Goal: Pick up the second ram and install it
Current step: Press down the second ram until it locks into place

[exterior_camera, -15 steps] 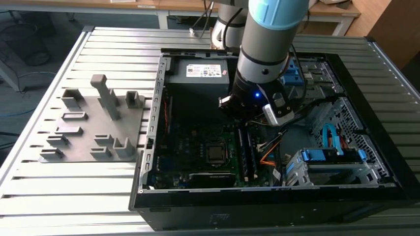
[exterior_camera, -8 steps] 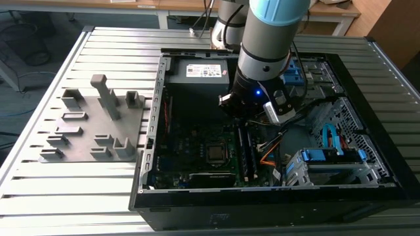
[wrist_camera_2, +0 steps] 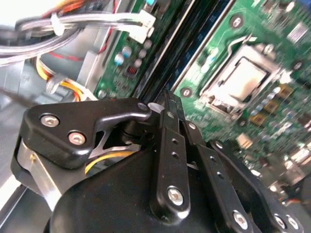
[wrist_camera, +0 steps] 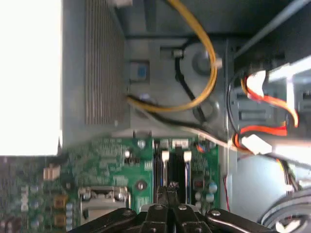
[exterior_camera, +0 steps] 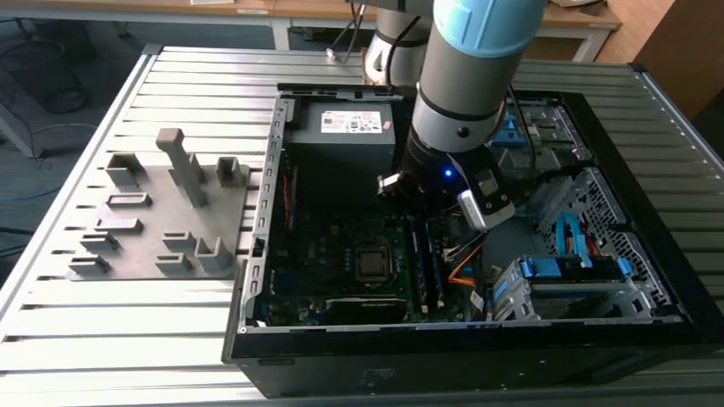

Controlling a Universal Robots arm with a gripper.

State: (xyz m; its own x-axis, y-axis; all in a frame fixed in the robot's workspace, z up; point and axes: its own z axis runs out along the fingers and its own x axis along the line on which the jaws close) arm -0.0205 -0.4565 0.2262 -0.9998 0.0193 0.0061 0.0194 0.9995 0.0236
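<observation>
My gripper (exterior_camera: 443, 206) hangs inside the open computer case (exterior_camera: 258, 254), low over the green motherboard (exterior_camera: 328, 254). Its black fingertips (wrist_camera_2: 165, 103) are pressed together, shut, with no board showing between them. They sit right above the long dark memory slots (wrist_camera: 161, 171), which have white latches at their ends and run beside the processor socket (wrist_camera_2: 241, 83). In the exterior view two long dark strips (exterior_camera: 426, 257) lie in that slot area just below the gripper. I cannot tell whether either strip is the second ram.
A grey power-supply box (exterior_camera: 345, 127) fills the case's far left corner. Yellow, orange and red cables (wrist_camera: 209, 63) run beside the slots. Blue drive-bay clips (exterior_camera: 560, 267) sit at the exterior view's right. A grey fixture plate (exterior_camera: 158, 212) with upright holders lies at the exterior view's left.
</observation>
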